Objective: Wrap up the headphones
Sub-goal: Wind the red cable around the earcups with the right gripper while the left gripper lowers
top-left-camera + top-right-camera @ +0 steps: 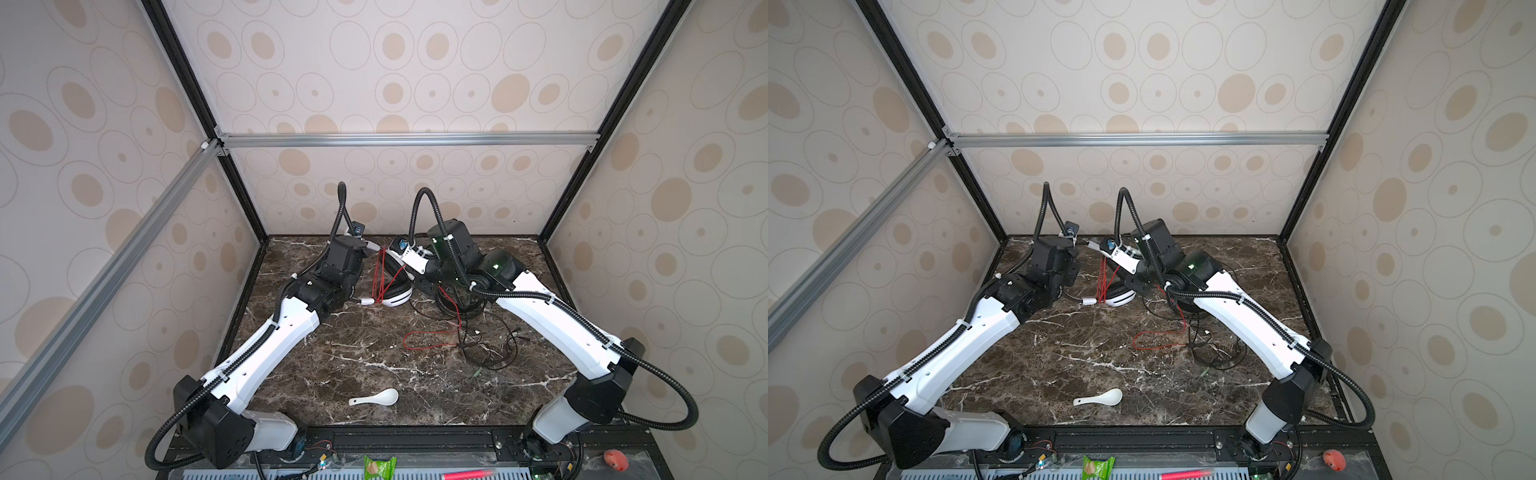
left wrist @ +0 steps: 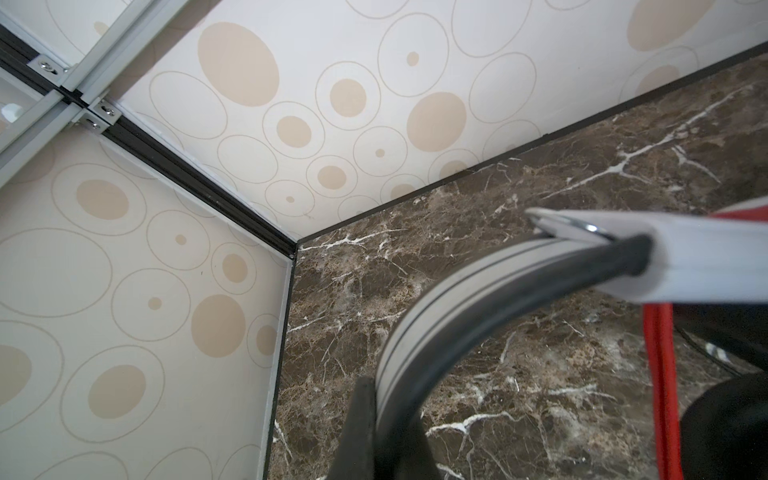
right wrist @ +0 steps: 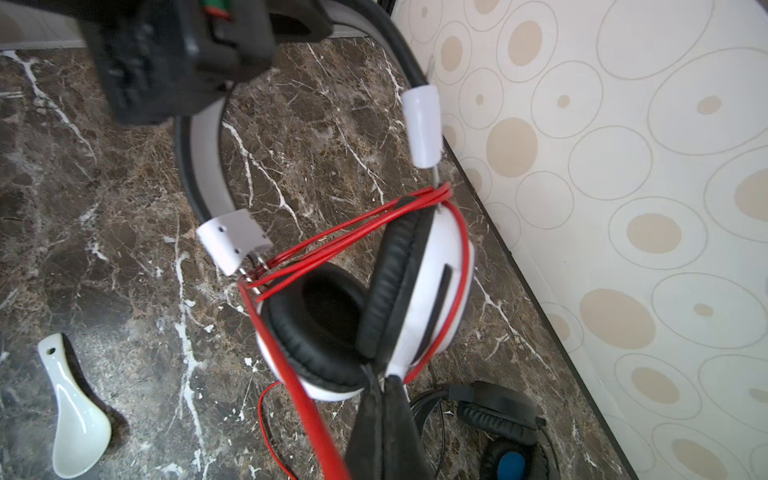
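The white headphones [image 1: 397, 297] [image 1: 1121, 297] are held up off the marble near the back wall, between both arms. My left gripper [image 2: 388, 399] is shut on their grey band [image 2: 415, 324]. Their thin red cord [image 3: 353, 232] is looped several times across the sliders above the black-padded cups [image 3: 432, 291]. My right gripper [image 3: 387, 376] is shut on the red cord at the rim of a white cup. A loose red loop [image 1: 428, 338] trails on the table. The black headphones [image 3: 498, 419] [image 1: 461, 307] lie under the right arm, showing their blue lining.
A white ceramic spoon [image 1: 376, 398] [image 3: 79, 415] lies near the front of the marble table [image 1: 353, 353]. A tangle of thin black cord [image 1: 490, 353] spreads at the right. The back wall is close behind both grippers.
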Robot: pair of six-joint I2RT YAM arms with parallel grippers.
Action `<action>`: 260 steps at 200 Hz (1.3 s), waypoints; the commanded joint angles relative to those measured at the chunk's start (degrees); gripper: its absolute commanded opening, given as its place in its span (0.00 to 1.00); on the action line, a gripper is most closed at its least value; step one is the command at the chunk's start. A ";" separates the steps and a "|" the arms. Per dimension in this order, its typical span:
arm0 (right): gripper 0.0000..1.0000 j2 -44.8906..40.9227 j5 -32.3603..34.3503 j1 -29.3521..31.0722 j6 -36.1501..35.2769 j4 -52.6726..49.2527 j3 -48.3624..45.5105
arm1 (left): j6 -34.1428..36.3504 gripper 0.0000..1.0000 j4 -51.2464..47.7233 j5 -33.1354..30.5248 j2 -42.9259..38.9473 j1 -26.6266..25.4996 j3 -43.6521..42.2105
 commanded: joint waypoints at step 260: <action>0.25 0.11 -30.31 -14.07 17.63 26.80 -14.67 | -4.24 0.00 -6.11 34.92 -10.06 -0.14 13.72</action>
